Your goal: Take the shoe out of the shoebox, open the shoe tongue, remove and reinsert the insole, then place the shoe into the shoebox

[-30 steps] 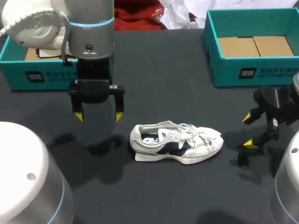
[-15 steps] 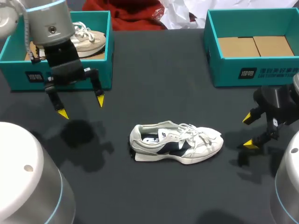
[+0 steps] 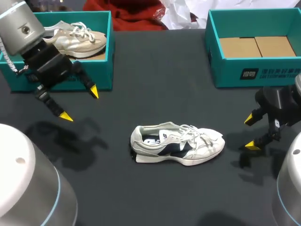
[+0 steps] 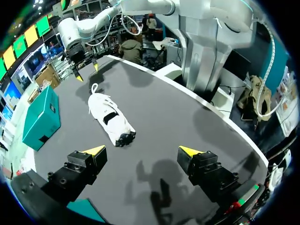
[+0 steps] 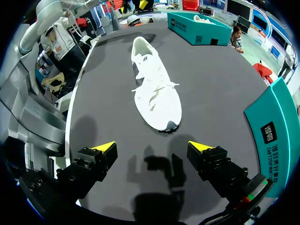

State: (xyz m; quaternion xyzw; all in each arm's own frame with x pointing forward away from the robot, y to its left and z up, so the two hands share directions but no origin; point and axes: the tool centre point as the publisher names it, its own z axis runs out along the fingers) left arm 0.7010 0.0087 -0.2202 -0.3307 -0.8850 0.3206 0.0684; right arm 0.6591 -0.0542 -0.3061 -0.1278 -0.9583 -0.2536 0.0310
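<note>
Counts: 2 teal shoeboxes, 2 shoes, 2 grippers.

The white-and-navy shoe point(image 3: 176, 144) sits on the table point(image 3: 164, 84), outside both boxes and between the two grippers. Its heel points at the left gripper point(image 3: 80, 104), well apart from it. Its toe points at the right gripper point(image 3: 251, 133), which is nearer but not touching.

Left jaws are spread wide with nothing between them. Right jaws are also spread and empty.

The second shoe point(image 3: 77, 37), pale, lies in the left shoebox point(image 3: 106, 70) just behind the left gripper. The arm hides part of that box, and one end is cut off.

The right shoebox point(image 3: 254, 70) shows only brown card inside, and its right end is cut off.

Each box has a small black label on its front wall. The shoe on the table has a dark side logo and a printed insole.
</note>
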